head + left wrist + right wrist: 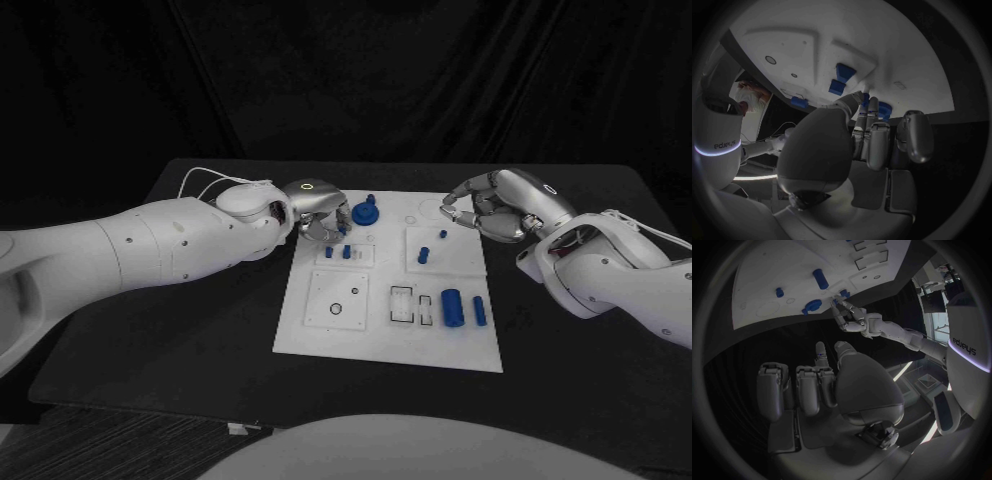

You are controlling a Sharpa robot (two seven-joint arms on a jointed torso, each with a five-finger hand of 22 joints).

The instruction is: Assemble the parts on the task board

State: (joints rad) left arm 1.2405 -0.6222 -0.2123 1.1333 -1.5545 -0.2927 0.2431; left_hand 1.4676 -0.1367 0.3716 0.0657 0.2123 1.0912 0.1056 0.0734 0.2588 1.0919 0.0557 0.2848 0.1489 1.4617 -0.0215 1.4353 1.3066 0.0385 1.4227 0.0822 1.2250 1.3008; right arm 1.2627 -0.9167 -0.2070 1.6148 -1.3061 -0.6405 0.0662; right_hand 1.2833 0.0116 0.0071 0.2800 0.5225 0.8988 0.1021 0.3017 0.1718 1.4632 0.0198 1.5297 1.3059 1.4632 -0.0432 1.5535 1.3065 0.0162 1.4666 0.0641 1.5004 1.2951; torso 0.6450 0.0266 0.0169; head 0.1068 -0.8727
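Task board (pixel 325 330) between hands; left hand (pixel 320 222) perhaps touching blue part (pixel 366 212).

A flat white rectangular plastic task board (pixel 325 335) is carried on the black matte surface (pixel 173 340), between both hands.

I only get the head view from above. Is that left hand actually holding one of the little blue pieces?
Observer: In the left wrist view, the left hand has a fingertip right at a small blue part on the task board. I cannot tell whether it is pinched.
Operator: And is anything inside the right hand?
Observer: No. The right wrist view shows the right hand with a bare palm, its fingers holding nothing, over the black table.
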